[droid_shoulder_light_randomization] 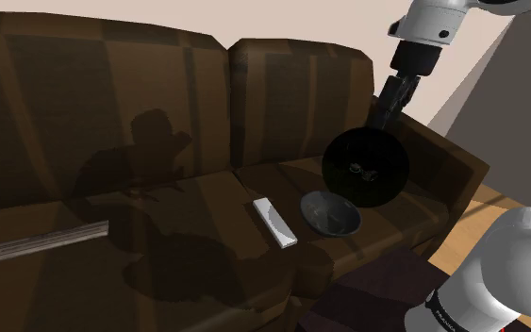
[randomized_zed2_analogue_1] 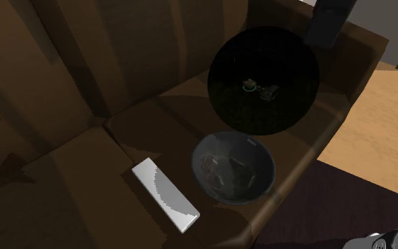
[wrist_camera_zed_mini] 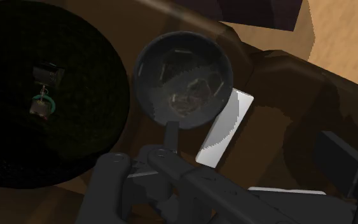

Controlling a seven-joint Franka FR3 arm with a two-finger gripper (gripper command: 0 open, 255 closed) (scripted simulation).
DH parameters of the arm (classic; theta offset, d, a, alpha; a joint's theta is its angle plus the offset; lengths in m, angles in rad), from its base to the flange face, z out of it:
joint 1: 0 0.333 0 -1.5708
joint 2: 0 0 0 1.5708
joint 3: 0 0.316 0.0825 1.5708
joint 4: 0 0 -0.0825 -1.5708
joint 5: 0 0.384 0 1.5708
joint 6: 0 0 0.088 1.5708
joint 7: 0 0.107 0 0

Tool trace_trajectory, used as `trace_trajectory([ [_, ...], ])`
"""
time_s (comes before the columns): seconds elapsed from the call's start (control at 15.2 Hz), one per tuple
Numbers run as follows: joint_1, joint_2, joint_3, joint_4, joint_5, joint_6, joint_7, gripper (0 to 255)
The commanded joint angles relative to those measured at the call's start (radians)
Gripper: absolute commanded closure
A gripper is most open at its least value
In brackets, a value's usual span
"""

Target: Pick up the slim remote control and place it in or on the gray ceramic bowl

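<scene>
Remote: we see the slim white remote (droid_shoulder_light_randomization: pixel 274 222) lying flat on the sofa (droid_shoulder_light_randomization: pixel 159 85) seat cushion, not yet picked up
Bowl: the gray bowl (droid_shoulder_light_randomization: pixel 307 203) stands just beside the remote, toward the shoulder view's right
End effector: the end effector (droid_shoulder_light_randomization: pixel 386 111) hangs above the bowl, fairly close to the remote; we cannot tell whether it is wide or narrow
Risk, obstacle: a large black round thing (droid_shoulder_light_randomization: pixel 366 168) sits near the bowl, and we judge a straight descent could strike it
Risk, grasp: the remote looks thin and low, so we might slip off it or dig into the cushion
Risk, neighbour: closing in from the bowl's side could shove the bowl
Risk, mix-up: a flat pale strip (droid_shoulder_light_randomization: pixel 48 241) on the far cushion could be mistaken for the remote
</scene>
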Motion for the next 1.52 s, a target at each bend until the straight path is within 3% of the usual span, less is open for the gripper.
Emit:
trace_trajectory([
  [0.0, 0.000, 0.000, 0.000, 0.000, 0.000, 0.000, 0.000, 0],
  [0.73, 0.004, 0.181, 0.106, -0.193, 0.033, 0.374, 0.119, 0],
  [1.45, -0.012, 0.534, 0.208, -0.212, -0.005, 0.742, 0.267, 0],
])
